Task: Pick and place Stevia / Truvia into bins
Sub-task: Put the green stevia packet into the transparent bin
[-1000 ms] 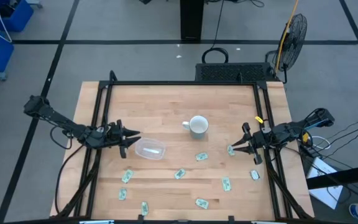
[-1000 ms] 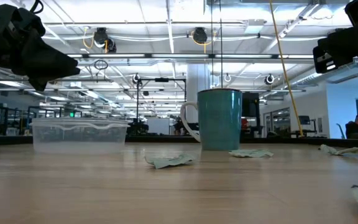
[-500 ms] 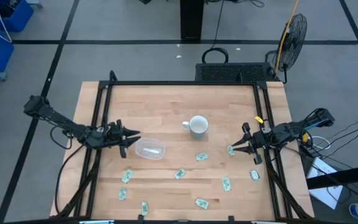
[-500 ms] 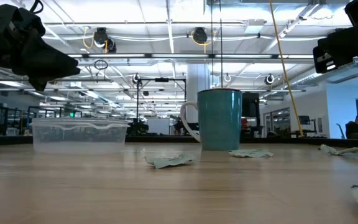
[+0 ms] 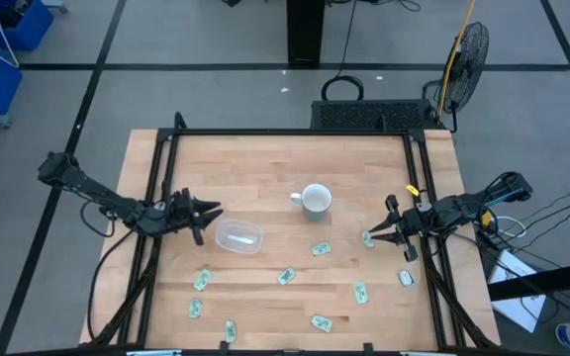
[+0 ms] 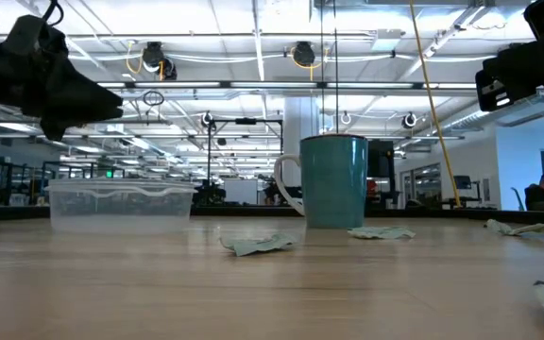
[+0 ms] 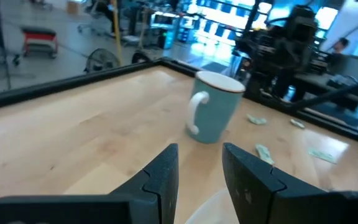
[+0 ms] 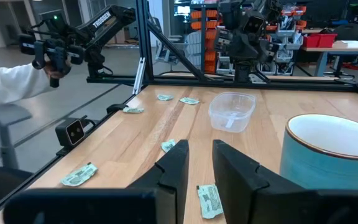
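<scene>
Several pale green-and-white Stevia packets lie flat on the wooden table, among them one (image 5: 321,248) near the mug, one (image 5: 286,276) and one (image 5: 203,280) toward the near edge. The clear bin (image 5: 237,237) stands left of centre and is empty. My left gripper (image 5: 214,212) hovers open just left of the bin, above table level (image 6: 83,94), and holds nothing (image 7: 199,168). My right gripper (image 5: 372,236) waits open near the right edge, beside a packet (image 5: 367,238), also holding nothing (image 8: 199,165).
A pale teal mug (image 5: 315,200) stands upright at the table's middle, between the two arms (image 6: 333,179). A black frame (image 5: 285,133) runs round the table. Beyond the table's edge, the right wrist view shows a person's white sleeve (image 8: 5,81).
My left gripper has shifted a little toward the table's far edge, away from the bin's left end, and sits more level in the low view. The right arm, the bin and the packets have kept still.
</scene>
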You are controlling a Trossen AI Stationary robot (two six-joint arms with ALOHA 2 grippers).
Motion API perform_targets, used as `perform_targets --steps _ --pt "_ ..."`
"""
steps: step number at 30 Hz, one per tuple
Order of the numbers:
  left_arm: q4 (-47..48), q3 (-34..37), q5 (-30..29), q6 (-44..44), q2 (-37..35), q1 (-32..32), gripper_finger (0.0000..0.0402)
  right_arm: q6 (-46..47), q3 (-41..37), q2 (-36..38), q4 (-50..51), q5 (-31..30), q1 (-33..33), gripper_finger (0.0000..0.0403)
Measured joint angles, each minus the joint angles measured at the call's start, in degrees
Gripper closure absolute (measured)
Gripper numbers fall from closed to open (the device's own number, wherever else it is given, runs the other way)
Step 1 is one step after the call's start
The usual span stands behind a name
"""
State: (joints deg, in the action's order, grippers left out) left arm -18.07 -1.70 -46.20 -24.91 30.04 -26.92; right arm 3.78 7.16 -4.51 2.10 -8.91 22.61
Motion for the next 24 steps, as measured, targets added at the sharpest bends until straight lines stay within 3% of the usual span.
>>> perform_targets --steps 12,14,17,19,24 --pt "1.19 -0.01 -0.29 3.34 -0.01 0.00 0.0273 -3.28 0.00 -0.04 -12.65 -0.46 -0.06 0.0335" --pt "1.18 0.00 -0.35 4.33 0.00 0.00 0.0273 -4.99 0.00 -0.07 -14.23 -4.04 -0.11 0.0335" --pt "0.23 -0.01 -0.43 6.39 0.00 0.00 0.0273 -9.55 0.02 -0.31 -13.65 -14.12 -0.11 0.0335" --pt "-1.40 0.01 -0.45 8.97 0.00 0.00 0.0273 -7.20 0.44 -1.67 -12.14 -19.95 -0.17 0.0335" --pt "-11.10 -0.01 -2.22 18.11 -0.04 0.00 0.0273 -4.70 6.48 -7.54 -10.54 -24.13 -1.39 0.0335"
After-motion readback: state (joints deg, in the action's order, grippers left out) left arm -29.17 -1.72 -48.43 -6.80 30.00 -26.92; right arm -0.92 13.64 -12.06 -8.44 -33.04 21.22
